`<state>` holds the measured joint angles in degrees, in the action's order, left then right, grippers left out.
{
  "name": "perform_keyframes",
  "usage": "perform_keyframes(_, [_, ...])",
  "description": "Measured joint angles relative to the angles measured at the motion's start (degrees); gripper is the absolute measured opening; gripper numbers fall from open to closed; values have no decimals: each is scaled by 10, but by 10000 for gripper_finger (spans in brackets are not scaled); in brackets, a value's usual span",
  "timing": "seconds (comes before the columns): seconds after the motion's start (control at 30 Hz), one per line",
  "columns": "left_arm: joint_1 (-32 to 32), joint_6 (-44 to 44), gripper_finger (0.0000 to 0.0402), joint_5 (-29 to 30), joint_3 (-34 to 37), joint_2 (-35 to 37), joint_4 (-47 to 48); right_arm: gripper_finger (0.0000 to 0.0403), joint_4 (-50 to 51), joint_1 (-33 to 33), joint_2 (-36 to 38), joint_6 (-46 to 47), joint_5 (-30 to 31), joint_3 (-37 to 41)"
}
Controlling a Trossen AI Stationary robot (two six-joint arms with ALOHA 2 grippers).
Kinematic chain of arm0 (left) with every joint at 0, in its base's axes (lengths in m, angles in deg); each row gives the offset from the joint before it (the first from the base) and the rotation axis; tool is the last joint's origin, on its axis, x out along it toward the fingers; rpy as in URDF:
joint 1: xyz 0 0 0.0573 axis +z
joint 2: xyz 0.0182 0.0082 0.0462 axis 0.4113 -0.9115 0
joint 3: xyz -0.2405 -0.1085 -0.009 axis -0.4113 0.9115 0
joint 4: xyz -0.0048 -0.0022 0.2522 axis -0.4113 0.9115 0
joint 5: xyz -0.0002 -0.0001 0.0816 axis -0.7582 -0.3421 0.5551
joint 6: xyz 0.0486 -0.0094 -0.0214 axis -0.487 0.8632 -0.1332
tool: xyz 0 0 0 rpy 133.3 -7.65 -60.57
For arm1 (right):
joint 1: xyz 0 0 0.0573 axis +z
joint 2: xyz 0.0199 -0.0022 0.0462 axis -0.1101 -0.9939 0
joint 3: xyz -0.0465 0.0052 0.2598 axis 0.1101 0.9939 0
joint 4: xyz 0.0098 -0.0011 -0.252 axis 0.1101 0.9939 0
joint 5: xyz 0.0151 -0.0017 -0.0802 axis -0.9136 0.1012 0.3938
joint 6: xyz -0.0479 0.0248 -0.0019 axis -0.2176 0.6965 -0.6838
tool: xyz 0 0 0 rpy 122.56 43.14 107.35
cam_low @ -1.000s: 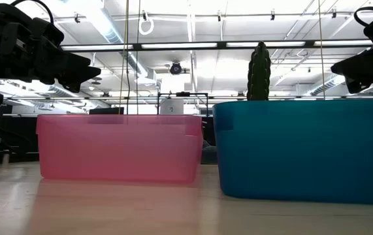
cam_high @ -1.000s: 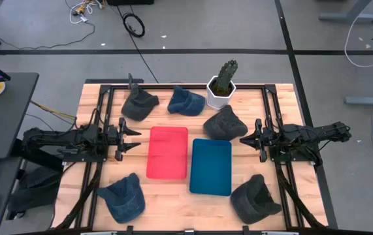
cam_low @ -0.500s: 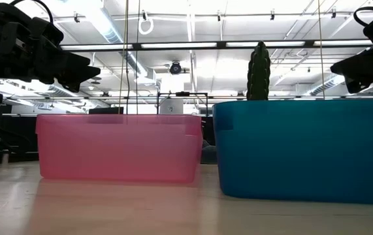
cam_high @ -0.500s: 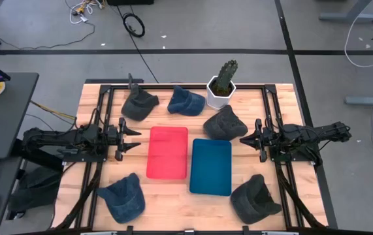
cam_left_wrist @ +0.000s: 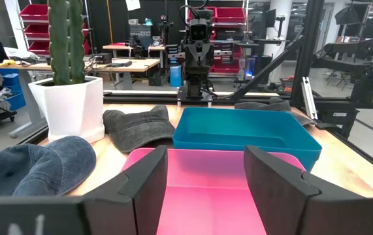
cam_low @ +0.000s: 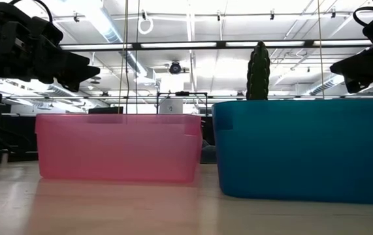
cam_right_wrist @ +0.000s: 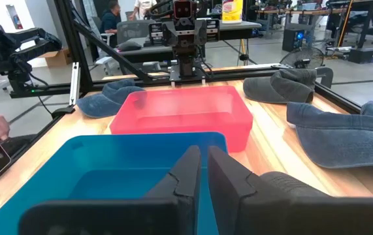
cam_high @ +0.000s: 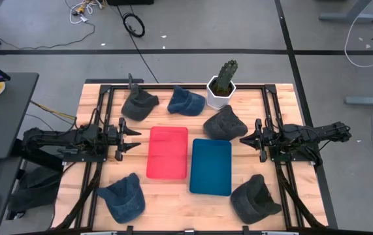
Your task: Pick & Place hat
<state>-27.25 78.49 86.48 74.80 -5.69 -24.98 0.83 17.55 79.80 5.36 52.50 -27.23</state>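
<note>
- High view: the wooden bench (cam_high: 173, 189) fills the middle of the frame. At its centre sit a red bin (cam_high: 168, 152) and, a small gap to its right, a blue bin (cam_high: 210, 166); both appear to hold nothing. Five hats lie around them: a grey hat (cam_high: 138, 104) and a blue hat (cam_high: 185, 100) at upper centre, a dark hat (cam_high: 224, 123) just above the blue bin, a second blue hat (cam_high: 122, 196) at lower left, and a second dark hat (cam_high: 255, 200) at lower right. A potted cactus (cam_high: 223, 83) stands at the upper edge. The left end effector (cam_high: 132, 138) waits left of the red bin with fingers apart; the right end effector (cam_high: 247, 140) waits right of the blue bin. By this evidence, no hat is picked or placed; the whole task remains.
- Low view: the two bins span the frame, red at left and blue at right, with the arms above in the upper corners.
- Left wrist view: both fingers stand well apart at the bottom, framing the red bin. The hats look soft, slumped and creased.
- Right wrist view: the fingers sit nearly together, with only a narrow gap, over the blue bin's near rim.
</note>
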Motion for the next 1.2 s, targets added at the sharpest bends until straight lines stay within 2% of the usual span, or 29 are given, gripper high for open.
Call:
perform_keyframes(0.77, [0, 0, 206, 0, 0, 0, 0, 36, -7, 0, 0, -13, 0, 0])
perform_keyframes(1.0, [0, 0, 206, 0, 0, 0, 0, 36, -68, 0, 0, -13, 0, 0])
perform_keyframes(1.2, [0, 0, 206, 0, 0, 0, 0, 36, -198, 0, 0, -56, 2, 0])
